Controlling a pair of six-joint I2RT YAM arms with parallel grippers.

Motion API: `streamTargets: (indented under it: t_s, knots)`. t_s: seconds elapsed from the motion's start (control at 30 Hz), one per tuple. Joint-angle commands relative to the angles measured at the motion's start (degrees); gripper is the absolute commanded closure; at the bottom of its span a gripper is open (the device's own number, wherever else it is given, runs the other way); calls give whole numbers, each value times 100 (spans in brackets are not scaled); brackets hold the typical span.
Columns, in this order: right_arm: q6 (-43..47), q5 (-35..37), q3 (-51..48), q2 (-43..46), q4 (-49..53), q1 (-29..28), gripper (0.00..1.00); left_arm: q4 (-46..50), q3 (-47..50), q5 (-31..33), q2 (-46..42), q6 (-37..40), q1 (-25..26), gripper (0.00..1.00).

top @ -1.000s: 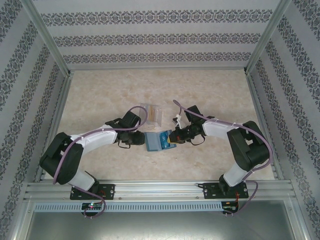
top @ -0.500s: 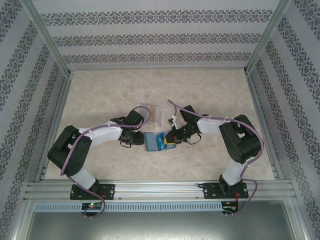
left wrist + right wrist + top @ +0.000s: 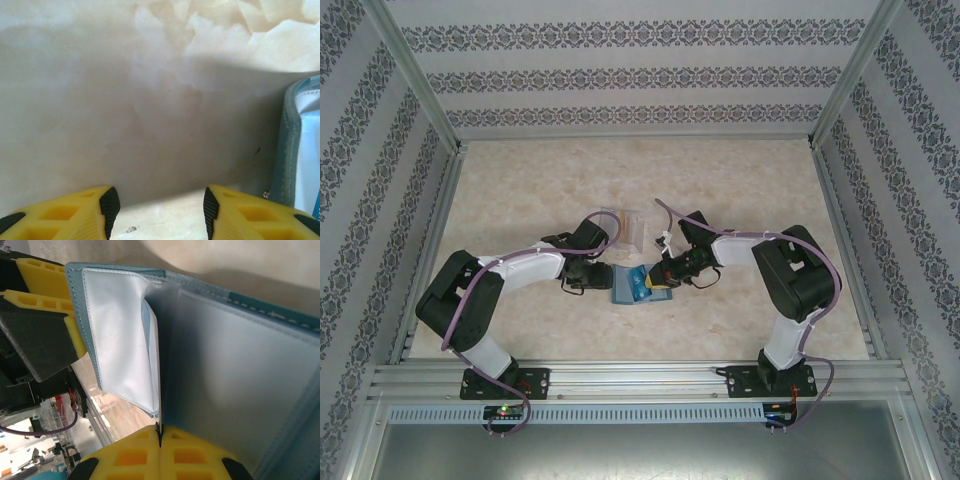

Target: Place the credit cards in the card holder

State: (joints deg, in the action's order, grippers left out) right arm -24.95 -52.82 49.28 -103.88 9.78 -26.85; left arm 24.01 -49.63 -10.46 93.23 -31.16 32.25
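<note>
The teal card holder (image 3: 624,291) lies open on the table between my two grippers, its grey-blue pockets (image 3: 235,375) facing up. My right gripper (image 3: 160,432) is shut on a thin pale sheet (image 3: 156,365) seen edge-on, standing up from the holder's fold. I cannot tell whether it is a credit card or a pocket leaf. My left gripper (image 3: 157,210) is open over bare table, with the holder's stitched left edge (image 3: 289,145) just to its right and nothing between its fingers. In the top view the left gripper (image 3: 601,277) and right gripper (image 3: 658,277) flank the holder.
A clear plastic case (image 3: 624,224) with tan cards in it stands just behind the holder. The marble-look tabletop (image 3: 740,190) has free room at the back and on both sides. A metal rail (image 3: 640,378) runs along the near edge.
My left gripper's jaws have opened wider beside the holder. Both arms have shifted posture, and the right gripper has edged left over the holder, staying shut.
</note>
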Motion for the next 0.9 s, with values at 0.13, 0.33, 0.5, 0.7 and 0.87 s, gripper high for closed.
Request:
streamTargets:
  t_s: [0.13, 0.33, 0.5, 0.7, 0.87]
  knots:
    - [-354, -57, -57, -126, -391, -120, 99, 26, 286, 297, 45, -55, -182, 46]
    - [-857, 281, -233, 64, -778, -331, 98, 126, 388, 257, -180, 8, -252, 46]
    - [-1006, 444, -229, 74, -883, -538, 98, 169, 364, 165, -38, 78, -252, 47]
    - [-1335, 825, -310, 237, -973, -781, 93, 47, 387, 9, 72, 84, -252, 55]
    - [-2016, 1847, -638, 748, -1274, -1131, 94, -89, 526, -78, -24, 13, -250, 64]
